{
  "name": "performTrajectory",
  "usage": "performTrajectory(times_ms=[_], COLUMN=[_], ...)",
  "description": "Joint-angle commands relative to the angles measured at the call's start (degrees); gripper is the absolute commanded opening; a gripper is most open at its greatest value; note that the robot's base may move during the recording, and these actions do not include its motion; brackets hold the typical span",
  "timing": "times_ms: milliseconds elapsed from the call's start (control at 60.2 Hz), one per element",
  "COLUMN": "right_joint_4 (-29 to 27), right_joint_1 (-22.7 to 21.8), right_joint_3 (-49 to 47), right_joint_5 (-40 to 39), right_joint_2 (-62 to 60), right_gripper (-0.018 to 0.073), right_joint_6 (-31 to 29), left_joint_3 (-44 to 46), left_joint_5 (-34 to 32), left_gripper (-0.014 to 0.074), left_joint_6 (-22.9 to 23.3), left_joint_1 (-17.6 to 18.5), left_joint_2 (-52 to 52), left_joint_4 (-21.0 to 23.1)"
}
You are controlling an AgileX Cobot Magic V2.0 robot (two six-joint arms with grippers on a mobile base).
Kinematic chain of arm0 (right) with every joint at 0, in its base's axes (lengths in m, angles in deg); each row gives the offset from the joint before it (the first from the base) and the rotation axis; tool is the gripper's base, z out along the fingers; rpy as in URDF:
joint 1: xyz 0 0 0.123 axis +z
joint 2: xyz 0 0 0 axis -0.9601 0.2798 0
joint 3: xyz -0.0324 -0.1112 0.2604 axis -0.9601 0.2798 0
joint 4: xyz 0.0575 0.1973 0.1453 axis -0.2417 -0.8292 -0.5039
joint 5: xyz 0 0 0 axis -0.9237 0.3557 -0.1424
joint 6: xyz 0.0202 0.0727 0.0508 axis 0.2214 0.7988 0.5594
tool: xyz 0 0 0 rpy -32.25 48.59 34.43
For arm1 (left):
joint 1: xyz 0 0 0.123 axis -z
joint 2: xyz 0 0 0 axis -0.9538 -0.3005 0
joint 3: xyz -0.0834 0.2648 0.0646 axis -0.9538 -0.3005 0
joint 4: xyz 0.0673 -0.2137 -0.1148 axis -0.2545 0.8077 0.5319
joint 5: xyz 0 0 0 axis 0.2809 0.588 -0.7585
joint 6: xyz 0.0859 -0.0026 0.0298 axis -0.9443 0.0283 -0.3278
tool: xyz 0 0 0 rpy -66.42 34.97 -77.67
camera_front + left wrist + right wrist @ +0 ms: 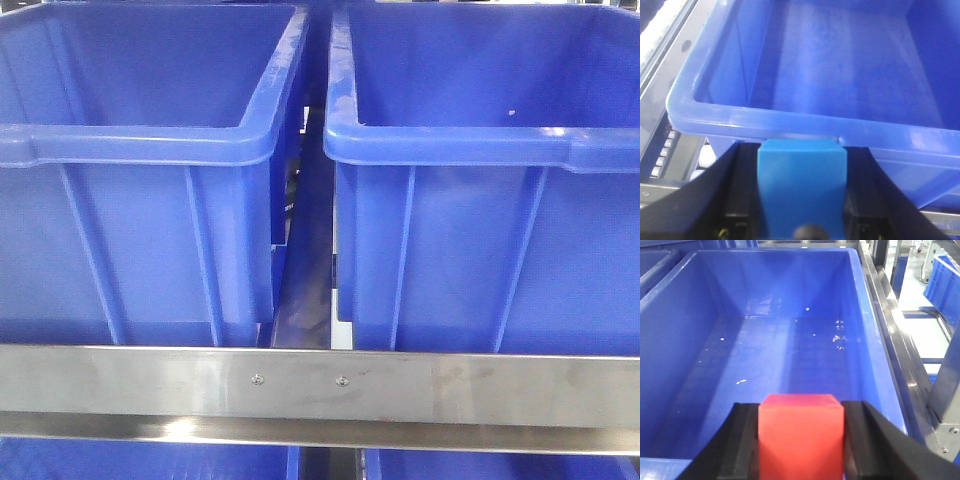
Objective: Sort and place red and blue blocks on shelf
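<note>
My left gripper [801,150] is shut on the bright blue block [801,185], held just outside the near rim of a large blue bin [805,120]. My right gripper [801,407] is shut on the red block [801,437], held over the near end of another large blue bin [780,340], whose inside holds nothing. The steel shelf shows in the front view as a brushed front rail [320,385] with two small screws, and no gripper is seen there.
Two big blue bins [140,180] [490,190] stand side by side on the shelf with a narrow gap between them. White rollers [662,160] run along the left track. More blue bins sit on the tier below [140,462].
</note>
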Motion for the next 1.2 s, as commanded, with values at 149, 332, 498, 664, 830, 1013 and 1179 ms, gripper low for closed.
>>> performTrajectory(times_ms=[149,332,498,664,830,1013,1179], right_joint_4=[0.39,0.39,0.39,0.39,0.39,0.39,0.39], right_joint_1=[-0.22,-0.22,-0.22,-0.22,-0.16,-0.16,-0.16], right_joint_3=[-1.69,-3.44,-8.31,-14.58,-19.99,-22.16,-22.21], right_joint_5=[-9.51,-11.21,-12.17,-13.03,-13.7,-15.75,-16.06], right_joint_2=[0.4,3.62,12.46,22.3,31.46,36.61,37.67], right_gripper=[0.0059,0.0059,0.0059,0.0059,0.0059,0.0074,0.0309], right_joint_6=[-0.28,-0.28,-0.28,-0.28,-0.28,-0.28,-0.28], left_joint_3=[4.04,12.7,21.95,27.62,29.7,30.8,31.01], left_joint_5=[-6.0,-6.15,-6.15,-7.52,-11.59,-12.33,-13.33], left_gripper=[0.0128,0.0128,0.0128,0.0128,0.0128,0.013,0.0219], left_joint_6=[0.01,0.01,0.01,0.01,0.01,0.01,0.01], left_joint_1=[0.29,0.29,0.29,0.29,0.29,0.29,0.29], left_joint_2=[-0.26,-3.08,-11.73,-21.17,-29.98,-35.46,-36.56], left_joint_4=[1.41,-0.83,-1.72,-1.72,-1.72,-1.4,-1.42])
